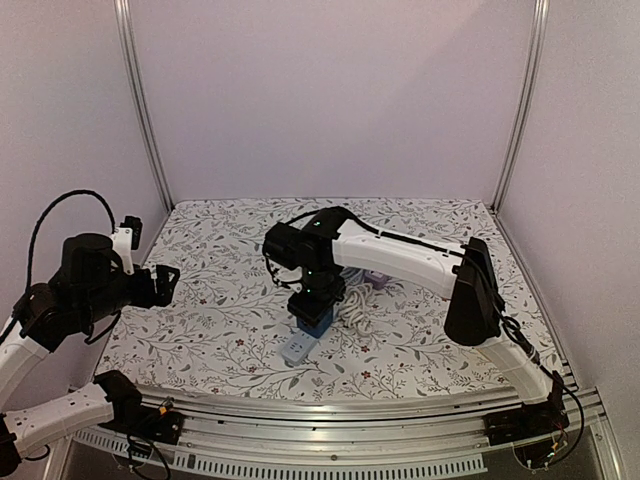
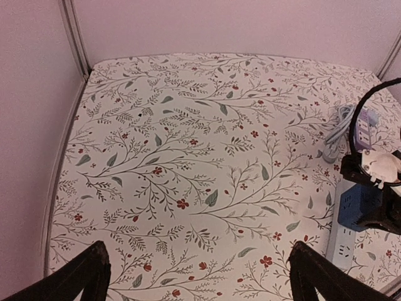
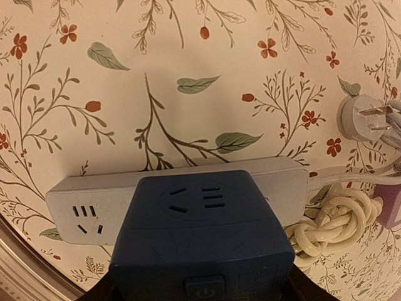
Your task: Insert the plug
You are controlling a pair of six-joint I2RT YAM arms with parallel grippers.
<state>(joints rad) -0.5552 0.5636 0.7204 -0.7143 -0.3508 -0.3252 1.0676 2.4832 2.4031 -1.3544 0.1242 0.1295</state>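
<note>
A dark blue cube-shaped plug adapter (image 3: 200,232) with a socket face and a power button sits between the fingers of my right gripper (image 3: 200,290), which is shut on it. It is held over the middle of the white power strip (image 3: 94,210); I cannot tell whether its pins are in. In the top view the right gripper (image 1: 317,298) points down at the blue plug (image 1: 317,320) on the strip (image 1: 296,348). My left gripper (image 1: 165,280) is open and empty at the far left. Its wrist view (image 2: 199,266) shows the plug (image 2: 357,207) at the right.
A loose white plug (image 3: 360,118) and a coiled white cable (image 3: 329,219) lie right of the strip, by a purple block (image 3: 391,204). The floral cloth (image 2: 188,157) covers the table. Metal posts and walls enclose the back and sides.
</note>
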